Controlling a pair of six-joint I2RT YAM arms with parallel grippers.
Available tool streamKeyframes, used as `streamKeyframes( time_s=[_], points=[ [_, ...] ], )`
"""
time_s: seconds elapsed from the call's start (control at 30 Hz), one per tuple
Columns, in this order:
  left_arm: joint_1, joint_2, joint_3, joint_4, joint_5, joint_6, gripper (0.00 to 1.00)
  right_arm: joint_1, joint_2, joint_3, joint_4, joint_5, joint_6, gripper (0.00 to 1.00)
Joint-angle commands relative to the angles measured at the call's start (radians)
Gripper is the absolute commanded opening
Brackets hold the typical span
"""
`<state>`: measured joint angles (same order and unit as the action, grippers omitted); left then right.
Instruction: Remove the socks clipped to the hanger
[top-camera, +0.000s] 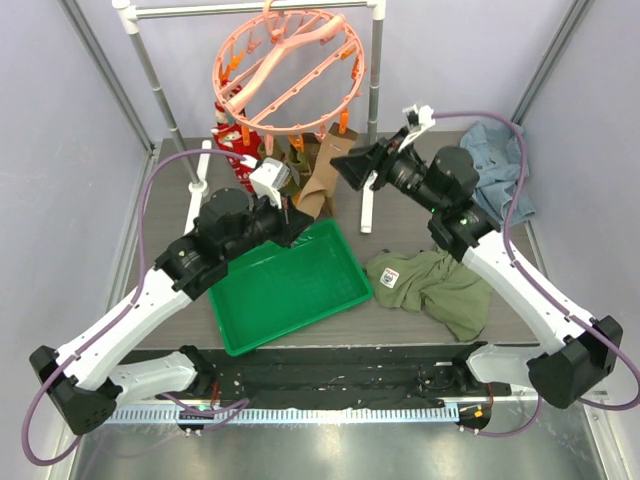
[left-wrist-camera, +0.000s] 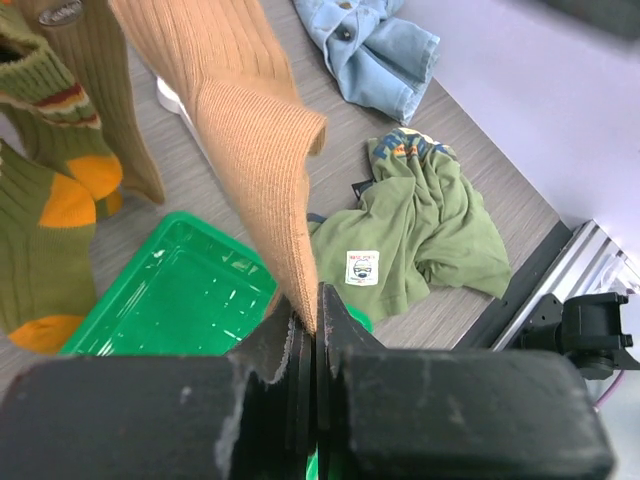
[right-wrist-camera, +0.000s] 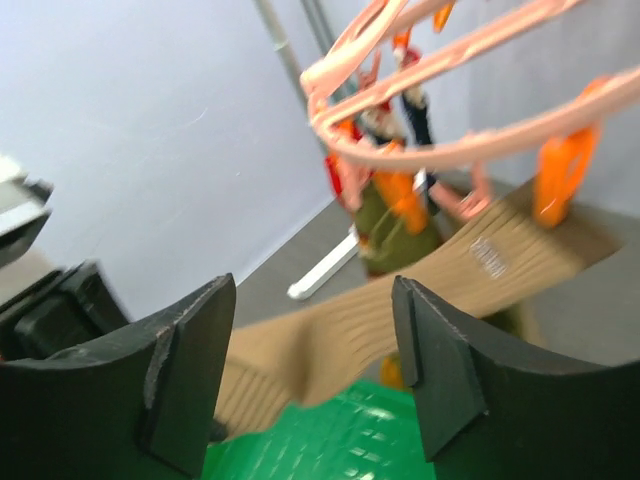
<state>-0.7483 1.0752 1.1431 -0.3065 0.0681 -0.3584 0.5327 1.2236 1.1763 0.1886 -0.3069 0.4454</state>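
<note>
The salmon-pink round hanger hangs from the white pole rack, with socks clipped below it: a red one, an olive one and a tan-brown ribbed one. My left gripper is shut on the lower end of the tan sock, which is pinched between the jaws and slack, with a bend in it. Olive socks with orange heels hang to its left. My right gripper is open just under the hanger rim. The tan sock runs across behind its fingers, still held by an orange peg.
A green tray lies under the left gripper. An olive-green shirt lies to its right, and a blue denim garment at the back right. The rack's white poles and feet stand around the hanger.
</note>
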Motion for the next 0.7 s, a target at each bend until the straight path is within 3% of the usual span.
streamKeyframes(
  time_s=[0.0,0.23,0.67],
  points=[
    [0.001,-0.044,0.010,0.027,-0.056,0.007,0.00,-0.059,0.059,0.140,-0.072,-0.017,-0.155,0.74],
    [0.001,-0.046,0.029,-0.026,-0.106,0.004,0.00,-0.209,0.244,0.293,-0.029,-0.236,-0.106,0.81],
    [0.001,-0.077,-0.009,-0.037,-0.108,0.027,0.00,-0.244,0.444,0.350,0.199,-0.439,-0.123,0.80]
  ],
)
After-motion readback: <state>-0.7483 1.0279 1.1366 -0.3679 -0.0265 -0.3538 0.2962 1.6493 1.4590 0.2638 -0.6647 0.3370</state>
